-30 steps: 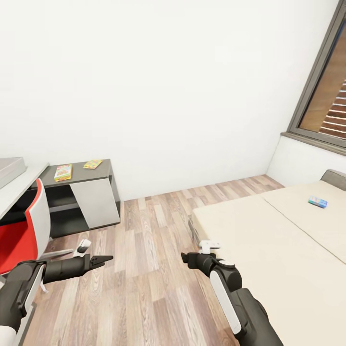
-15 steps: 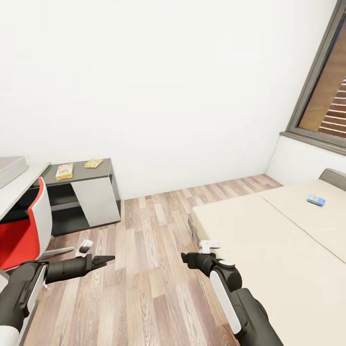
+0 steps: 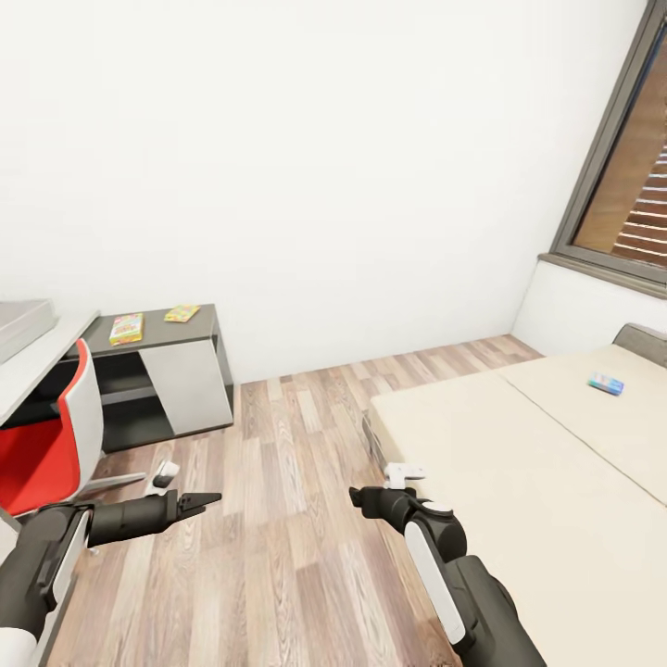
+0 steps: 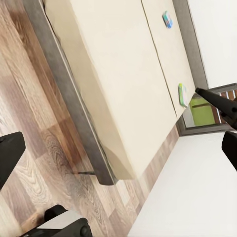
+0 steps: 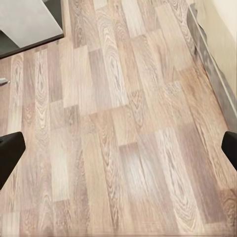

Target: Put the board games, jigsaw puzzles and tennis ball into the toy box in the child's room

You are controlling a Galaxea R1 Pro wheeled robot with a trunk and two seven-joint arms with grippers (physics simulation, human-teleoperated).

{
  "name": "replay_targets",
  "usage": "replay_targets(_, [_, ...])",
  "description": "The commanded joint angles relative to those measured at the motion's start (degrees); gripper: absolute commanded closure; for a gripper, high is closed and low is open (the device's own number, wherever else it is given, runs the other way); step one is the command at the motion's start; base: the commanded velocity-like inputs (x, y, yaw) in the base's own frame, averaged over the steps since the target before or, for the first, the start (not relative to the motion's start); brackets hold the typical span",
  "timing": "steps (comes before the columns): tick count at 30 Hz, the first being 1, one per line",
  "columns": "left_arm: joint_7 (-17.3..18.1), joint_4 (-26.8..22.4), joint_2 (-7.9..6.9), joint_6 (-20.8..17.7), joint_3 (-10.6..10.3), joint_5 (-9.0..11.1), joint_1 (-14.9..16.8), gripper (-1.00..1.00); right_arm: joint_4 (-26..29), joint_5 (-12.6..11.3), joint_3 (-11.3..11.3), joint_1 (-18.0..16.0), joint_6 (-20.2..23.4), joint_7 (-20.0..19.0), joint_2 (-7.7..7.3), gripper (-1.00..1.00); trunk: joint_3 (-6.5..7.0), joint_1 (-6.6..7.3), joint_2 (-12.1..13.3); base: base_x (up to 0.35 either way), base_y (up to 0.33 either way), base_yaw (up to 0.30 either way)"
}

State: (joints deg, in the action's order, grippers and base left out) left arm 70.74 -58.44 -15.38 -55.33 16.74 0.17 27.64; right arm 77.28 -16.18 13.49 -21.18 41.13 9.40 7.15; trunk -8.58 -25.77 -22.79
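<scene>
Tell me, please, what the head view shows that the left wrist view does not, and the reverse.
Head view: the dark desk with two bright flat boxes on top, and the red-and-white chair beside it. Left wrist view: a second, blue box lying on the beige bed farther from the white wall. Both: the bed, the small box on it nearer the white wall, and the wood-plank floor.
</scene>
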Motion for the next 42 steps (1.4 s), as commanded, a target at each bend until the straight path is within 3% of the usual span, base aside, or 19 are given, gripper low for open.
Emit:
replay_targets(1, [0.19, -0.01, 0.00, -0.57, 0.05, 0.01, 0.05, -1.00, 0.06, -0.61, 0.04, -0.06, 0.18, 0.55, -0.01, -1.00, -0.13, -0.01, -0.13, -0.226, 0.000, 0.000])
replay_targets(13, [0.19, -0.01, -0.08, -0.57, 0.21, 0.01, 0.05, -1.00, -0.07, -1.37, -0.70, -0.13, 0.27, 0.50, -0.69, -1.00, -0.13, -0.01, -0.13, -0.085, 0.050, 0.122])
replay_targets(22, [0.19, -0.01, -0.09, -0.57, 0.22, 0.01, 0.05, -1.00, -3.96, -1.17, -3.23, -0.53, 0.21, 0.53, -0.83, -1.00, -0.21, -0.01, -0.13, 0.080, 0.121, 0.228])
replay_targets(42, [0.12, -0.01, 0.00, -0.49, 0.05, 0.00, 0.05, -1.00, -4.59, -0.72, -3.56, -0.88, 0.19, 0.53, -0.51, -1.00, -1.58, -0.01, -0.13, -0.083, -0.046, 0.174])
